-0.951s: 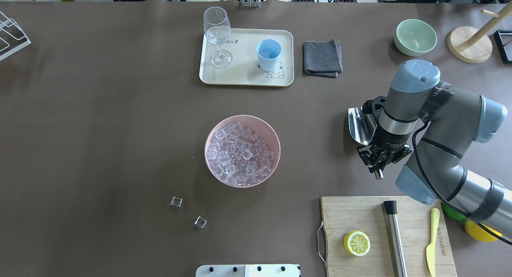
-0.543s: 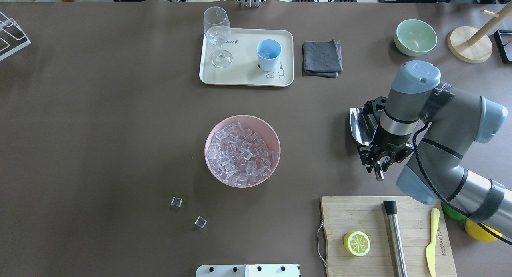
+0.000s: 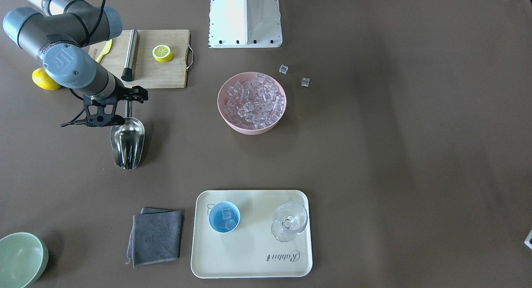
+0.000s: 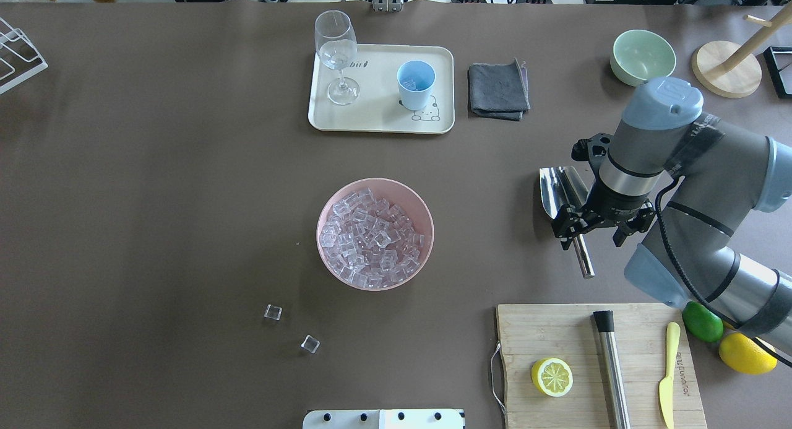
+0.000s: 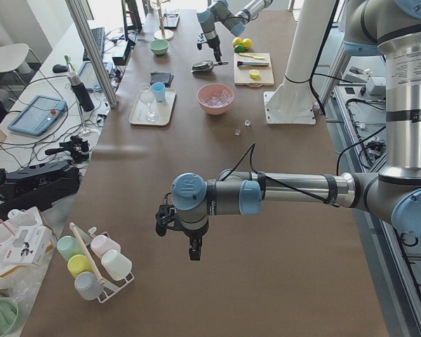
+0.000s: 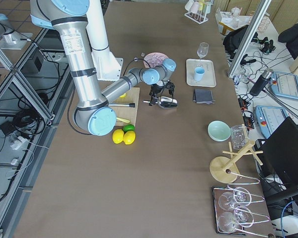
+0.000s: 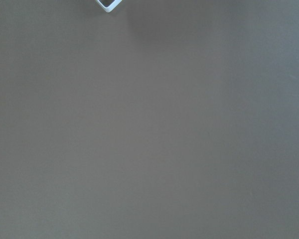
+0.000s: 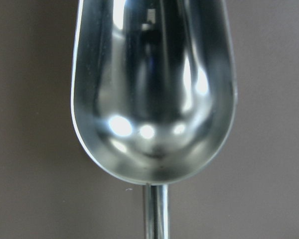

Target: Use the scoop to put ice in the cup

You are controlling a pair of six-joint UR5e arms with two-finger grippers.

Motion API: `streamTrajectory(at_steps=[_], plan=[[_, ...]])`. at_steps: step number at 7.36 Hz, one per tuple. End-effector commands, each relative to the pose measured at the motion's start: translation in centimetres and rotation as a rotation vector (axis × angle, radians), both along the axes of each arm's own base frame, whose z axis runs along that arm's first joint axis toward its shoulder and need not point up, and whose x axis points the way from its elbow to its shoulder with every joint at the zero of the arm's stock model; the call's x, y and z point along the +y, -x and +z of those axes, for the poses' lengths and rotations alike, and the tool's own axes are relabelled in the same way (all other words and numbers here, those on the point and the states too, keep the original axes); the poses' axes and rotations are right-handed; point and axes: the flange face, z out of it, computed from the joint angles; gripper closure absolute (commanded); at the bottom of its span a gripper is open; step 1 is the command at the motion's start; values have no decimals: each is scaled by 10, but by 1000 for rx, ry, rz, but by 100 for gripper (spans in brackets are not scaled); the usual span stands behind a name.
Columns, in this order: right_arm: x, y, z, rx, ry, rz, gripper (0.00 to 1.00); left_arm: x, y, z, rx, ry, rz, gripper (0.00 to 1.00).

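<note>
The steel scoop (image 4: 559,192) lies on the table at the right, its bowl empty (image 8: 154,94) and its rod handle (image 4: 581,259) pointing toward the robot. My right gripper (image 4: 591,229) hangs over the handle, open, with a finger on either side. The light blue cup (image 4: 415,82) stands on the cream tray (image 4: 377,122) with a few ice cubes in it (image 3: 225,220). More ice (image 4: 371,237) fills the pink bowl (image 4: 421,212). Two loose cubes (image 4: 273,312) (image 4: 310,343) lie on the table. My left gripper (image 5: 190,247) shows only in the left side view; I cannot tell its state.
A stemmed glass (image 4: 337,51) shares the tray. A grey cloth (image 4: 498,90) and a green bowl (image 4: 642,57) lie at the back right. The cutting board (image 4: 557,330) near the right arm carries a lemon half (image 4: 551,377), a steel cylinder (image 4: 611,370) and a yellow knife (image 4: 668,373).
My right gripper has opened off the scoop handle and moved up and away from the robot. The scoop now rests on the table with more of its handle showing.
</note>
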Motion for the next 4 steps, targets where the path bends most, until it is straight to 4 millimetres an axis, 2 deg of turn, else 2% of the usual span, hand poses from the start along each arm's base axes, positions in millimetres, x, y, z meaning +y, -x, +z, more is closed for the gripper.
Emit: streamTrajectory(at_steps=[1, 2, 4], plan=[[-40, -75, -1, -3, -57, 108, 0, 0, 0, 0, 0, 0, 0, 2], [-47, -112, 20, -2, -91, 100, 0, 0, -1, 0, 0, -2, 2, 2], [-50, -198, 84, 25, -133, 77, 0, 0, -1, 0, 0, 0, 2, 2]])
